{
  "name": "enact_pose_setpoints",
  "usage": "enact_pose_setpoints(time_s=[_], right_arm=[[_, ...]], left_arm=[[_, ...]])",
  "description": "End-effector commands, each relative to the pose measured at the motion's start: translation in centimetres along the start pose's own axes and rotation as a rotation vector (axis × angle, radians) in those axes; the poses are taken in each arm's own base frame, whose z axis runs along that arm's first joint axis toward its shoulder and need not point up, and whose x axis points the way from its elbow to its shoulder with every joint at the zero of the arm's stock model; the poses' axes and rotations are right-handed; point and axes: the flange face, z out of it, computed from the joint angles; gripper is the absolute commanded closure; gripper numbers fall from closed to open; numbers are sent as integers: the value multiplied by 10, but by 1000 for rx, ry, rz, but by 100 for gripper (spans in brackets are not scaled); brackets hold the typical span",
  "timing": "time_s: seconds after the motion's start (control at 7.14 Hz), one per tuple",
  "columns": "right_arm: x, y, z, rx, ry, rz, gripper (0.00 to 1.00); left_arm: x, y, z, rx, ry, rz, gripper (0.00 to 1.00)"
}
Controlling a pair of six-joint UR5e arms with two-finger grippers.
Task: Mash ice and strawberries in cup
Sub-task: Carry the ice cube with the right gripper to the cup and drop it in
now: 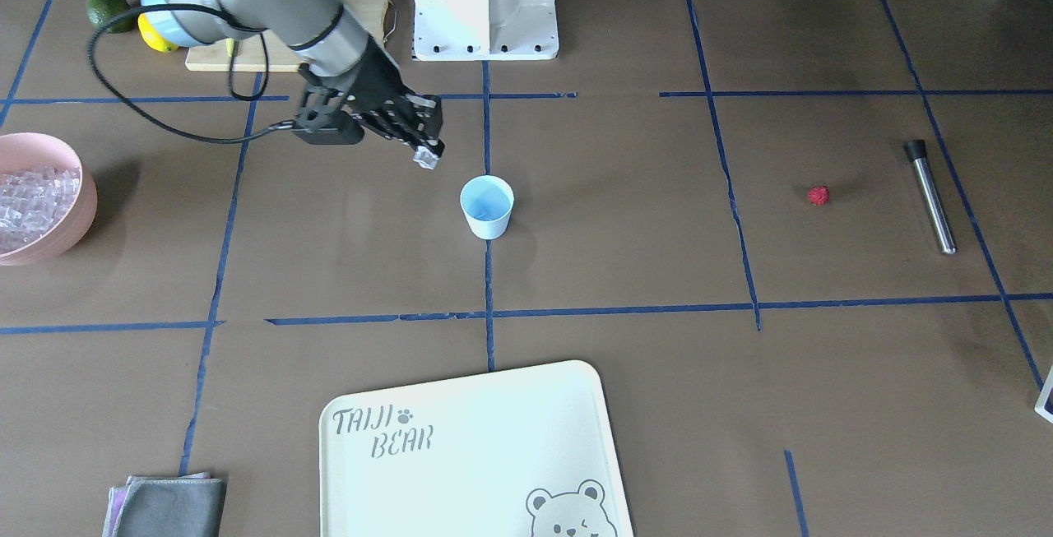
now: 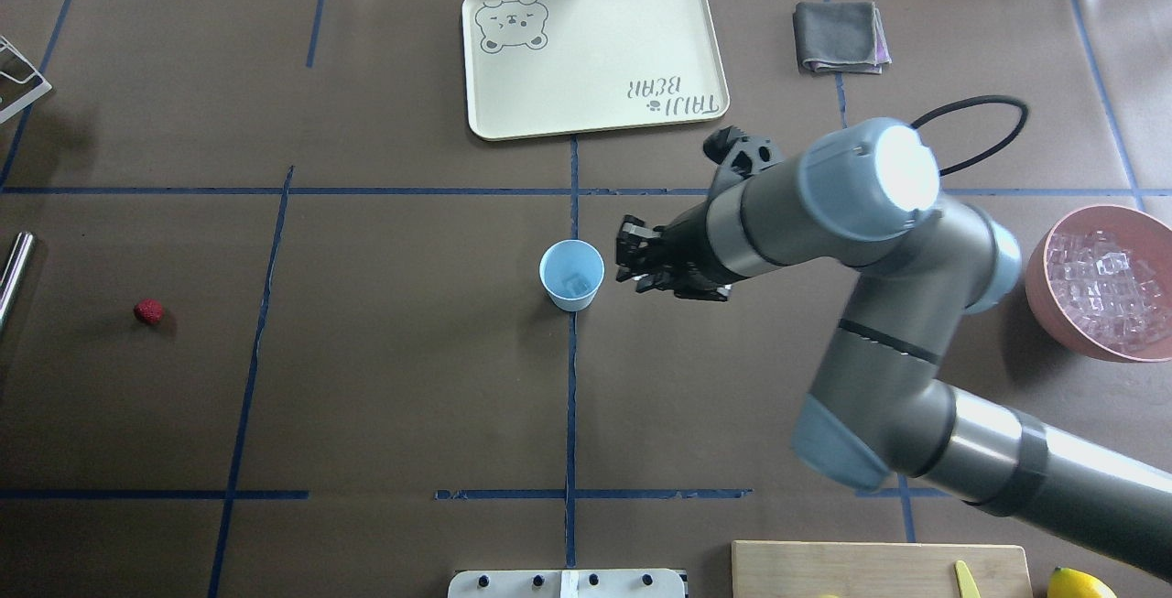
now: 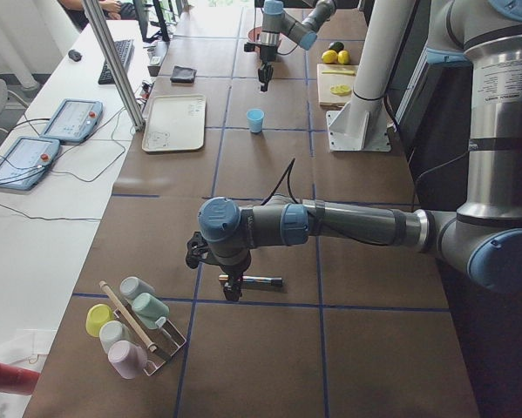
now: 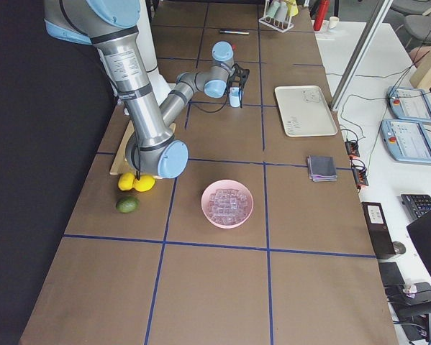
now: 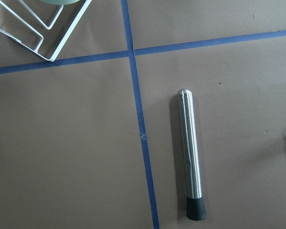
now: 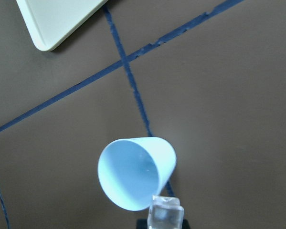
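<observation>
The light blue cup stands upright at the table's middle; it also shows in the overhead view and the right wrist view. My right gripper is shut on a clear ice cube, held above the table just beside the cup; the cube sits at the cup's rim in the wrist view. More ice fills the pink bowl. The red strawberry lies alone on the table. My left gripper hovers over a steel muddler; I cannot tell if it is open.
A cream tray and a folded grey cloth lie on the far side. A cutting board, lemons and an avocado sit near the robot base. A wire cup rack stands near the muddler.
</observation>
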Motion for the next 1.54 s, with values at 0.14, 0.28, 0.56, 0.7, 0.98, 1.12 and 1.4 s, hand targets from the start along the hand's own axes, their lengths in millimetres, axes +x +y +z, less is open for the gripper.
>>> enact_pose_setpoints(time_s=[0.14, 0.28, 0.56, 0.7, 0.98, 1.12, 1.4], right_arm=[[-35, 8, 46, 47, 19, 25, 99], [-33, 6, 48, 50, 26, 26, 97], [-33, 6, 48, 50, 28, 28, 46], [-33, 6, 48, 50, 28, 26, 40], [-33, 7, 47, 48, 27, 24, 38], [-33, -1, 32, 48, 16, 29, 37], [32, -91, -53, -25, 105, 44, 29]], left_arm=[[-3, 1, 2, -5, 0, -3, 0], [-2, 0, 2, -4, 1, -3, 0], [-2, 0, 1, -3, 1, -2, 0], [0, 0, 0, 0, 0, 0, 0], [1, 0, -1, 1, 0, 1, 0], [0, 0, 0, 0, 0, 0, 0], [1, 0, -1, 1, 0, 1, 0]])
